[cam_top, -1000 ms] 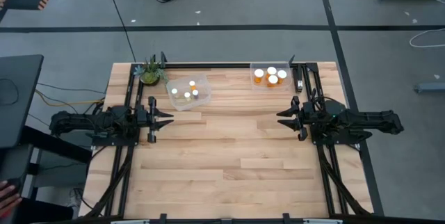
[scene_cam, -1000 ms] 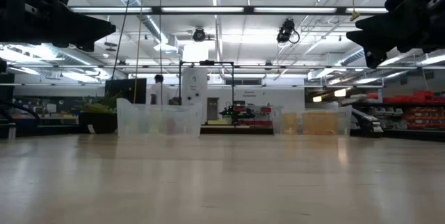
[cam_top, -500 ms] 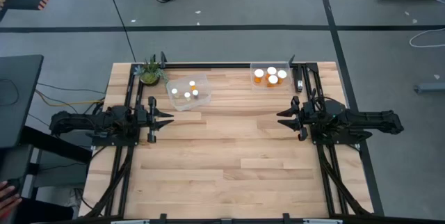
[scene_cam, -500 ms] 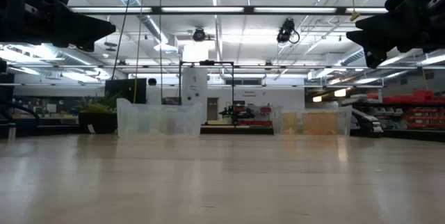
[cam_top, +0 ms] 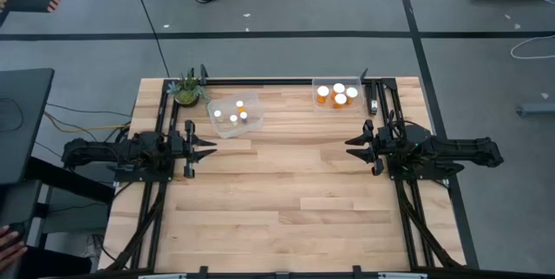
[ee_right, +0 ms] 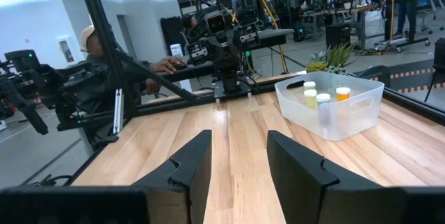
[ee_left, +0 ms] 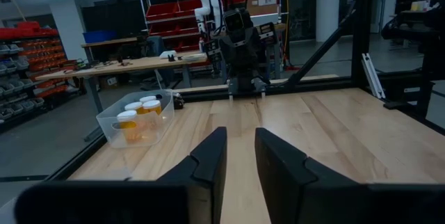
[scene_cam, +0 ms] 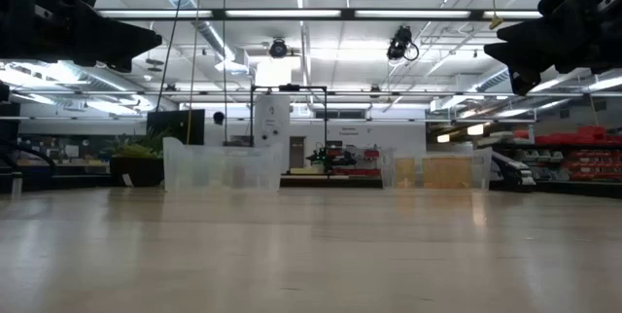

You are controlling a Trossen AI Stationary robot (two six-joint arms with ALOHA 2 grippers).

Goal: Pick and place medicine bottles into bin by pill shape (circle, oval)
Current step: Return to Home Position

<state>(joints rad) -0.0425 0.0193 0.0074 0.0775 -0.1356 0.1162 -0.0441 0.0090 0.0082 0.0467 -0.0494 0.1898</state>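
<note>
Several small white-capped bottles point(cam_top: 234, 115) stand in a clear bin point(cam_top: 235, 113) at the table's far left; they also show in the right wrist view point(ee_right: 323, 100). Several wider orange bottles point(cam_top: 337, 94) stand in a second clear bin point(cam_top: 336, 94) at the far right, seen in the left wrist view point(ee_left: 137, 117) too. My left gripper point(cam_top: 208, 148) hovers open and empty at the table's left side, above the wood. My right gripper point(cam_top: 353, 148) hovers open and empty at the right side. Both point toward the table's middle.
A small potted plant point(cam_top: 187, 91) stands at the far left corner beside the left bin. A dark frame point(cam_top: 260, 81) runs along the table's far edge and sides. A person point(ee_right: 149, 60) is beyond the table's left side. The bare wood point(cam_top: 286, 192) lies between the arms.
</note>
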